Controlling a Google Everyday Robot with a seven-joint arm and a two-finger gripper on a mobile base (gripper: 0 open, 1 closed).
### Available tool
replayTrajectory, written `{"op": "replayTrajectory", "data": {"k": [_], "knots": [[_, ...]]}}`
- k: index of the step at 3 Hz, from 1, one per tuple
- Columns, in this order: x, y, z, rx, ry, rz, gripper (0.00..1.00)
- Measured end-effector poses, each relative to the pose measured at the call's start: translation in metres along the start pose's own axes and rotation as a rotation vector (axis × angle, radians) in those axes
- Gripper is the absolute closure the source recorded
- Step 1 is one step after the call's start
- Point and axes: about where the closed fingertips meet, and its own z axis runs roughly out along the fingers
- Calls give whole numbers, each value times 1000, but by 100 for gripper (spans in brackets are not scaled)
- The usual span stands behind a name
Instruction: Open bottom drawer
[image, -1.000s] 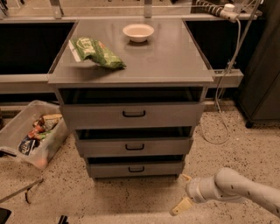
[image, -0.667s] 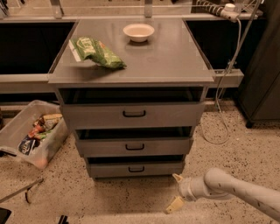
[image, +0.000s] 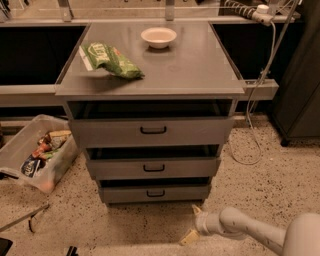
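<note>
The bottom drawer (image: 155, 193) is the narrowest grey metal drawer of three, with a small black bar handle (image: 155, 193) at its centre. It sits just above the floor, under the mid-sized drawer (image: 153, 168) and the widest top drawer (image: 151, 131). My gripper (image: 193, 223) is low over the floor, in front of the bottom drawer's right end. Its two pale fingers are spread apart, one (image: 196, 210) up and one (image: 189, 236) down. It holds nothing and touches no handle.
A green bag (image: 111, 59) and a white bowl (image: 158, 37) lie on the cabinet top (image: 200, 70). A clear bin (image: 36, 152) of packets stands on the floor at left. A white cable (image: 252, 130) hangs at right, next to a dark cabinet (image: 300, 100).
My gripper and arm have moved left across the floor, closer to the bottom drawer's right end. The drawers have not moved.
</note>
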Motion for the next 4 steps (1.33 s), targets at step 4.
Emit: {"op": "replayTrajectory", "data": {"k": [4], "knots": [[-34, -45, 33, 78, -92, -143, 0]]}}
